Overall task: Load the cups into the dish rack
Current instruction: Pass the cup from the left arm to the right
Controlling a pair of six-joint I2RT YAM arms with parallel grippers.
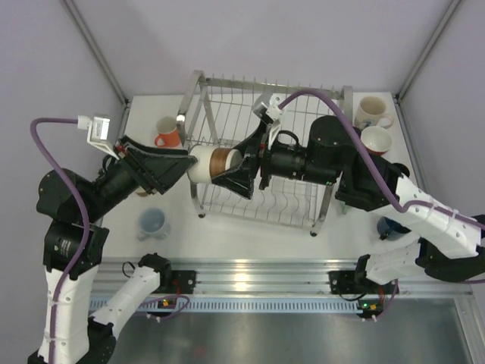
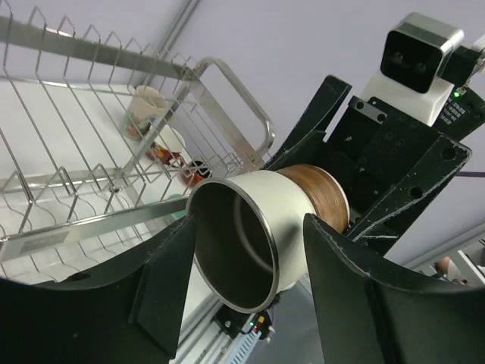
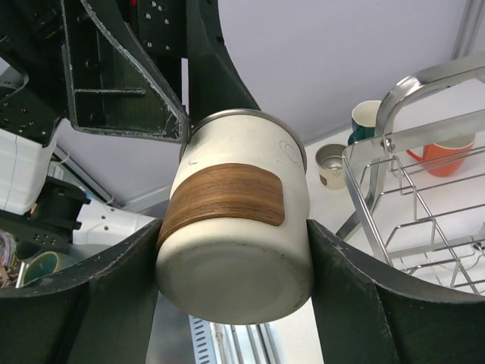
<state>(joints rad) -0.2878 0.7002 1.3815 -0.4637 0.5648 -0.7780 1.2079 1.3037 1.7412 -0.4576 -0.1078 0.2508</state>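
Note:
A cream cup (image 1: 212, 163) with a brown wood-look band hangs on its side in the air at the front left corner of the silver wire dish rack (image 1: 250, 114). My left gripper (image 1: 189, 164) is closing on its mouth end. The left wrist view looks into the cup (image 2: 280, 197), with my fingers (image 2: 326, 258) on both sides of the rim. My right gripper (image 1: 231, 167) is closed on its base end. In the right wrist view both fingers (image 3: 341, 273) press the cup (image 3: 235, 227) just above its bottom.
An orange cup (image 1: 168, 135) and a pale blue-grey cup (image 1: 153, 222) stand left of the rack. A cream printed cup (image 1: 373, 112), a red-rimmed cup (image 1: 377, 140) and a navy cup (image 1: 390, 227) stand on its right. The right wrist view shows the rack handle (image 3: 424, 80).

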